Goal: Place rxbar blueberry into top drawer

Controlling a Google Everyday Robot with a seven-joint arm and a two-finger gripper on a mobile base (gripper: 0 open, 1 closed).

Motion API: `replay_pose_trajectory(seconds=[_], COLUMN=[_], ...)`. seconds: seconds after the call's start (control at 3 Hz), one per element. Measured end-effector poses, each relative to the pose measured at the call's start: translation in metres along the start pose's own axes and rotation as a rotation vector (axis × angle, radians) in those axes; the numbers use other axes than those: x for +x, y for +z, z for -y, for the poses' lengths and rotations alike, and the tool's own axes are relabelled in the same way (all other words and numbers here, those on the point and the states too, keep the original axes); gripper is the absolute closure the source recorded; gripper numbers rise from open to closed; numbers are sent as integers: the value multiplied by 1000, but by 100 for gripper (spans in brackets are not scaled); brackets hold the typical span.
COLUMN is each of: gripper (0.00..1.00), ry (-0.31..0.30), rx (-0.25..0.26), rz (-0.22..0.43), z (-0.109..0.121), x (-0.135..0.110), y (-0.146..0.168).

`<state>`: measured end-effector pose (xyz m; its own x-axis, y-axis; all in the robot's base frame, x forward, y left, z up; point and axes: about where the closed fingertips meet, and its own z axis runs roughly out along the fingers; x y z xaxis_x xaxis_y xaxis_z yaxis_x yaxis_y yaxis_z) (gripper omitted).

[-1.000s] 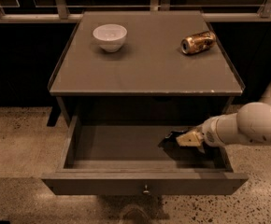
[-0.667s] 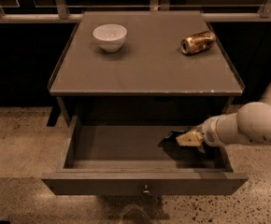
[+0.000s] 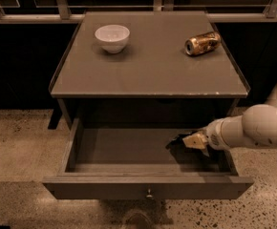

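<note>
The top drawer is pulled wide open below the table top, with a small metal knob at the centre of its front panel. My gripper reaches in from the right and sits low inside the drawer's right part, on a white arm. A small dark shape lies at the gripper's tip, just over the drawer floor. It may be the rxbar blueberry, but I cannot tell it from shadow. The left and middle of the drawer floor are bare.
On the grey table top a white bowl stands at the back left. A gold can lies on its side at the back right. A railing runs behind the table. Speckled floor lies in front.
</note>
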<state>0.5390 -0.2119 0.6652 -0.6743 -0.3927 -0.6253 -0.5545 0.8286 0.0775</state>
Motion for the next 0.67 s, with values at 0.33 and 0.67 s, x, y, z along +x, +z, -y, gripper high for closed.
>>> replay_pose_trajectory(seconds=[0.33,0.67], gripper=[11,0], ry=[0,0], rx=[0,0], rz=[0,0], z=[0,0], x=[0,0], y=[0,0])
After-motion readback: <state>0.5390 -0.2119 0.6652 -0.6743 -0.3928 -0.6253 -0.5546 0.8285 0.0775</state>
